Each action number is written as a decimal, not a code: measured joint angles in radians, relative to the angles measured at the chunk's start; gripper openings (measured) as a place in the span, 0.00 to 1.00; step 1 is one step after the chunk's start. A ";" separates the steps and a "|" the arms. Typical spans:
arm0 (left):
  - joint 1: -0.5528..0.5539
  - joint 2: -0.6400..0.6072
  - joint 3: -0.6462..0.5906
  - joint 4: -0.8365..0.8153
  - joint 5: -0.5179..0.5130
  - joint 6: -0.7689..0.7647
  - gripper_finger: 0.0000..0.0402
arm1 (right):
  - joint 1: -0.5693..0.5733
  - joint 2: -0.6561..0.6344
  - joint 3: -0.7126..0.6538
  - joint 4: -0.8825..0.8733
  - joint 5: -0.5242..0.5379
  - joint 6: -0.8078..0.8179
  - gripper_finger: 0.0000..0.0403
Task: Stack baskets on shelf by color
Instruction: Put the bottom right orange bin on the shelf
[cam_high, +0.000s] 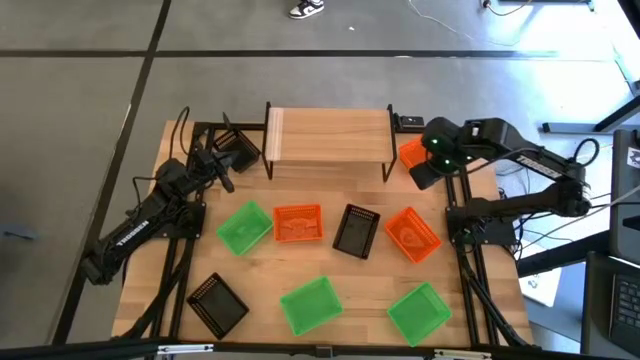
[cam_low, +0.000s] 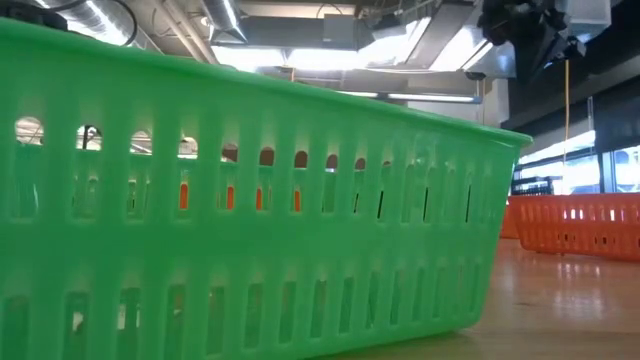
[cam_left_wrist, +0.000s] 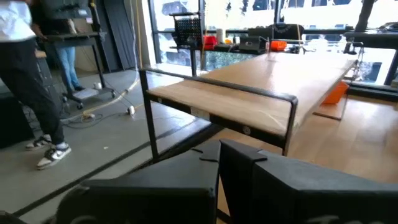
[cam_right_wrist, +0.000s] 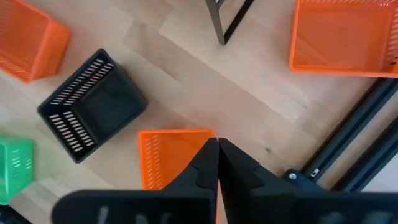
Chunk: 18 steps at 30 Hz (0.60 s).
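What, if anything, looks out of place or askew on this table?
Nothing spilled or damaged. The baskets lie loose at mixed angles: the black basket and the orange basket beside it sit skewed to the table edges. The shelf holds none.

Left gripper (cam_left_wrist: 217, 180): raised, fingers closed.
Right gripper (cam_right_wrist: 217, 168): raised, pointed downward, fingers pressed together.

We've got perforated plastic baskets (cam_high: 299, 223) here, smooth with a slight sheen, and the green basket (cam_low: 250, 200) up close looks faintly translucent. The shelf (cam_high: 328, 133) is pale smooth wood on thin matt black metal legs (cam_left_wrist: 149, 118). The table (cam_high: 330, 265) is light wood with visible grain and a soft satin finish.
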 joint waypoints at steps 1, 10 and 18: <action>0.000 0.000 0.001 0.019 -0.001 0.000 0.00 | -0.001 0.015 0.000 0.000 0.001 0.000 0.04; 0.000 0.000 0.079 0.026 0.109 0.008 0.00 | -0.082 0.151 -0.001 0.002 0.003 -0.107 0.22; 0.000 0.000 0.170 -0.141 0.111 0.042 0.00 | -0.156 0.215 -0.002 0.036 0.020 -0.356 0.26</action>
